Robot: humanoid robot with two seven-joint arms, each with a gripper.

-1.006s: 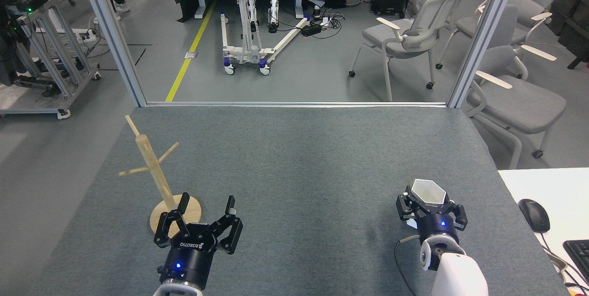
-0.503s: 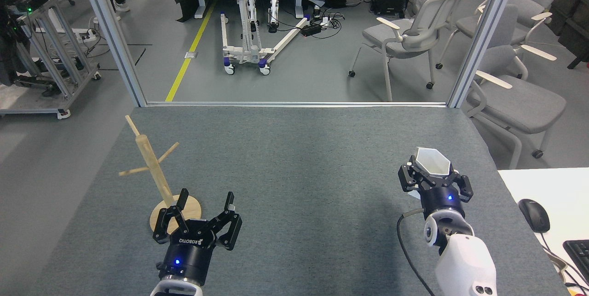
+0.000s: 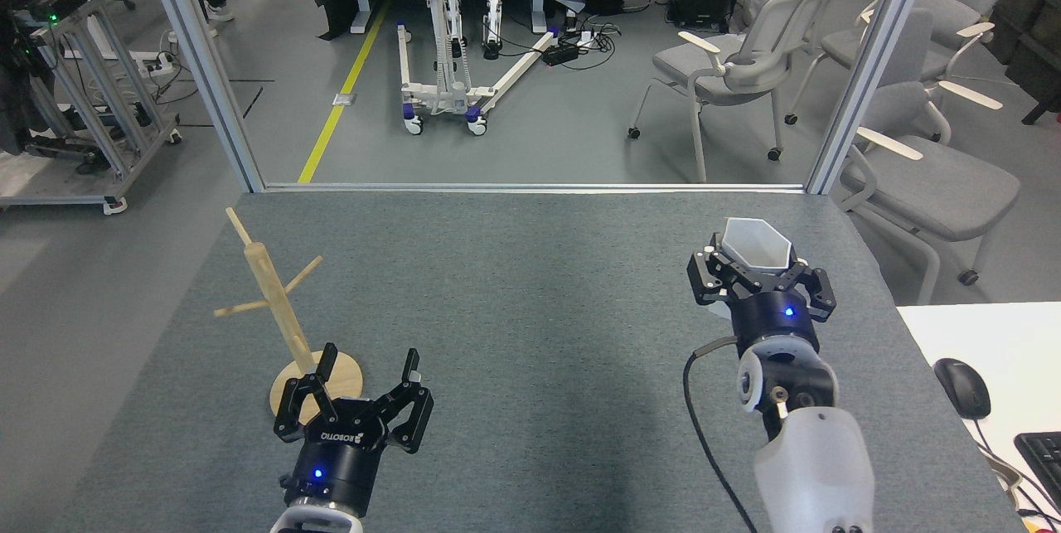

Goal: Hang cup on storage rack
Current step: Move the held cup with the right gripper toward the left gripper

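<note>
My right hand point(image 3: 756, 261) sits in the right half of the frame, a little above the middle, closed around the cup point(image 3: 754, 244). The cup is white and faceted, with its hexagonal mouth open toward the top of the frame, and my dark fingers point(image 3: 704, 278) clasp it from both sides at its lower part. Its side loop does not show from here. A blue light glows on the wrist just below the hand, and a black cable point(image 3: 700, 425) curves down beside my white forearm toward the lower right edge.

My left hand point(image 3: 370, 374) is in the lower left of the frame, spread wide with nothing between its fingers. It is held well above the grey table point(image 3: 530, 301), and one finger lies in front of the disc base of the storage rack point(image 3: 278, 309). Whether it touches the base, I cannot tell.

The storage rack stands upright on the left side of the table, its round base near my left hand and its slim post leaning toward the upper left of the frame, with thin pegs angling out to either side. No cup hangs on any peg. The cup and the rack are well apart, on opposite sides of the table.

At the right edge, a white desk point(image 3: 1003, 351) carries a dark mouse point(image 3: 961, 388) and the corner of a keyboard point(image 3: 1043, 454).
</note>
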